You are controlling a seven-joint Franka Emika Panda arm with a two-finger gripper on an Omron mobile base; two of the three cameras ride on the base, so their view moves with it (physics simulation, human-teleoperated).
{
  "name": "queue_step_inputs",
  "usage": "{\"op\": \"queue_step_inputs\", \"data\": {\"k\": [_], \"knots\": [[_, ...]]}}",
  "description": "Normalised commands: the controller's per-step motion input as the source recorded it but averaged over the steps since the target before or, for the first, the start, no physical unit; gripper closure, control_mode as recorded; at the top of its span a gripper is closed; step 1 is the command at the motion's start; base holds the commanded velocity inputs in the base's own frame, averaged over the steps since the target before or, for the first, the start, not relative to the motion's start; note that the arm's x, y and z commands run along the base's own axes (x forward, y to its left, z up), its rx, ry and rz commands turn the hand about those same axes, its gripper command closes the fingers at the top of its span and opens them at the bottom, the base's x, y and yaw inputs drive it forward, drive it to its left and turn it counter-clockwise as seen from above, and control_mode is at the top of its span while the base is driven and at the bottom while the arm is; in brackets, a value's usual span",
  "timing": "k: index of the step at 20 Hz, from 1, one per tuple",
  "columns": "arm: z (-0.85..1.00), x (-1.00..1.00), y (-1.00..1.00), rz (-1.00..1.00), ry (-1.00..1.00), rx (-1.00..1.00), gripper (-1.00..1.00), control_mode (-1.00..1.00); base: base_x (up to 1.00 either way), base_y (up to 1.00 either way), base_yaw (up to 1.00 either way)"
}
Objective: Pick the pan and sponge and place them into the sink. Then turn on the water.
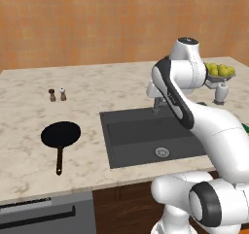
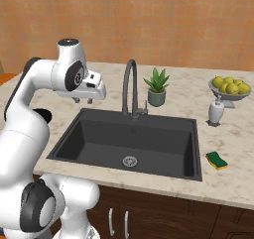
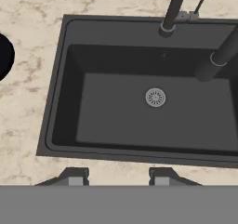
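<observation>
The sink [image 2: 188,134] basin is lying open from above with bare counter [image 1: 29,131] running between it and the pan [image 1: 60,135], while the arched tap [image 2: 130,87] is rising at its back rim, with the potted plant [image 2: 157,87], soap dispenser [image 2: 216,111] and fruit bowl [image 2: 229,91] crowding that far right side.

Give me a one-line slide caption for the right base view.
Open gripper hovering above the empty sink's left edge, sponge waiting on the counter to the right.
</observation>
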Motion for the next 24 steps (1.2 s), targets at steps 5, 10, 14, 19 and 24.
{"op": "queue_step_inputs", "data": {"k": [5, 10, 14, 19, 24], "knots": [[-0.04, 0.0, 0.07, 0.0, 0.05, 0.0, -1.0, -1.0, 0.0, 0.0, 0.0], [-0.39, 0.11, 0.97, 0.0, 0.06, -0.11, -1.0, -1.0, 0.0, 0.0, 0.0], [-0.35, -0.17, 1.0, -0.04, 0.07, -0.01, -1.0, -1.0, 0.0, 0.0, 0.0], [-0.34, -0.13, 1.0, -0.04, 0.05, 0.0, -1.0, -1.0, 0.0, 0.0, 0.0], [-0.61, 0.0, 0.95, 0.0, 0.04, 0.0, -1.0, -1.0, 0.0, 0.0, 0.0]]}}
